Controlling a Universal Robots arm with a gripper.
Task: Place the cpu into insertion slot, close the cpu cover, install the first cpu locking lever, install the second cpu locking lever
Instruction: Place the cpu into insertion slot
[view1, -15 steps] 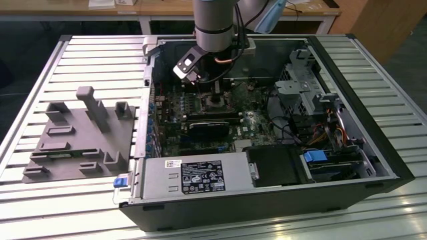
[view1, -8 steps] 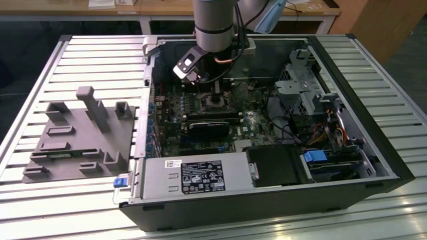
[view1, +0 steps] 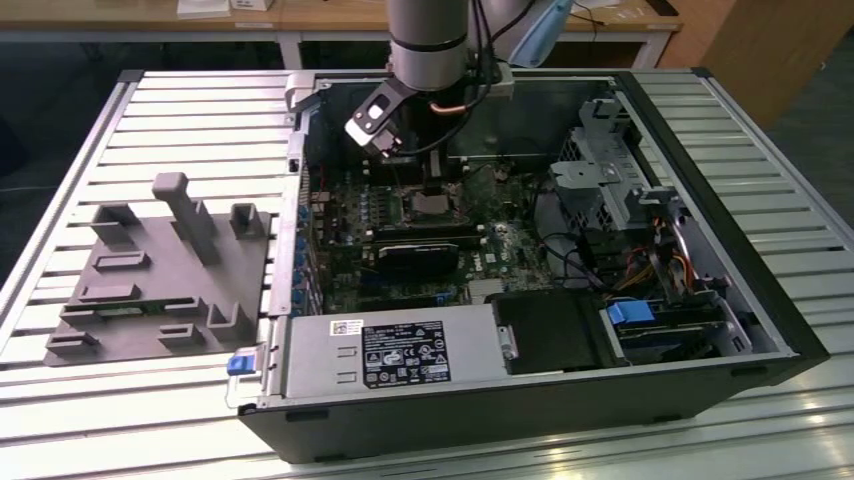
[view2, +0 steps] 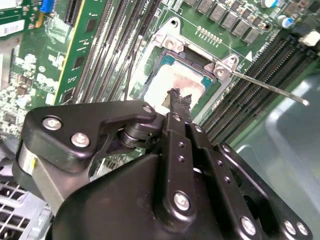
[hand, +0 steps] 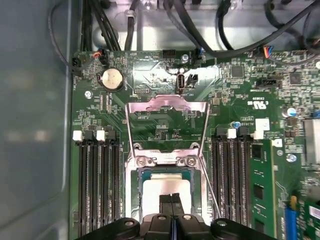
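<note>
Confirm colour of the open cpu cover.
Silvery bare metal with a faint pink sheen. The cpu cover shows best in the first wrist view.

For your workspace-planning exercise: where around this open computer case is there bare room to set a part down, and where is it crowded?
Free: the slatted table between the grey fixture and its far edge, and the strip before the case. Crowded: the insertion slot, hemmed by memory slots, raised cpu cover and gripper.

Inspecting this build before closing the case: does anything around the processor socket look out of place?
Yes. The cpu cover stands flipped open beyond the cpu, and one locking lever juts out sideways, unlatched.
</note>
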